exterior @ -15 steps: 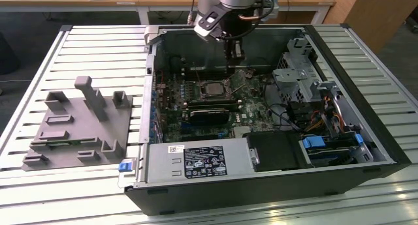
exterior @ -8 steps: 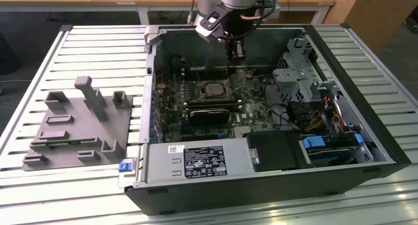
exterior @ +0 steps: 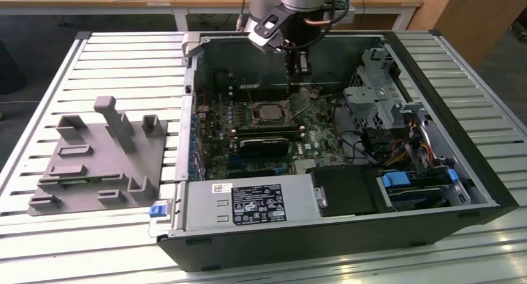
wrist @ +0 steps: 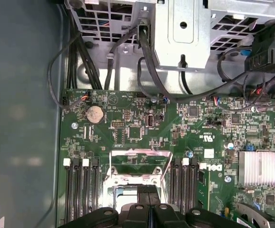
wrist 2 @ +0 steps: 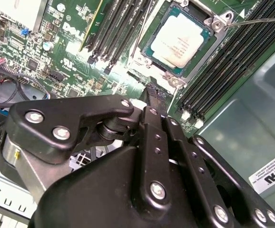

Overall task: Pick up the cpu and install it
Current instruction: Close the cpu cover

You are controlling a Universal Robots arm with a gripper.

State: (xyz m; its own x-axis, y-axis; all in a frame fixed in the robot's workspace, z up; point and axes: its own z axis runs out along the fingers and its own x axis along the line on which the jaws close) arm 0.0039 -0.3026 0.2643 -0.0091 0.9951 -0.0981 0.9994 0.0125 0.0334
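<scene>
The cpu (wrist 2: 182, 40), a small square chip with a silvery top, lies flat in the motherboard socket, with the socket's metal frame (wrist 2: 221, 23) around it. In the exterior view the cpu (exterior: 268, 113) sits mid-board inside the open computer case. My gripper (exterior: 300, 85) hangs above the board just behind the socket, toward the exterior view's right. In both wrist views its black fingertips (wrist 2: 154, 94) (wrist: 148, 191) are pressed together with nothing between them, a little off the cpu and not touching it.
A grey plastic tray (exterior: 99, 154) lies on the slatted table at the exterior view's left. Inside the case are a long black card (exterior: 263, 139), memory slots (wrist 2: 123, 28), a thin socket lever (wrist 2: 261, 20), cables (wrist: 147, 61), a drive cage (exterior: 374, 92) and the power supply (exterior: 247, 204).
</scene>
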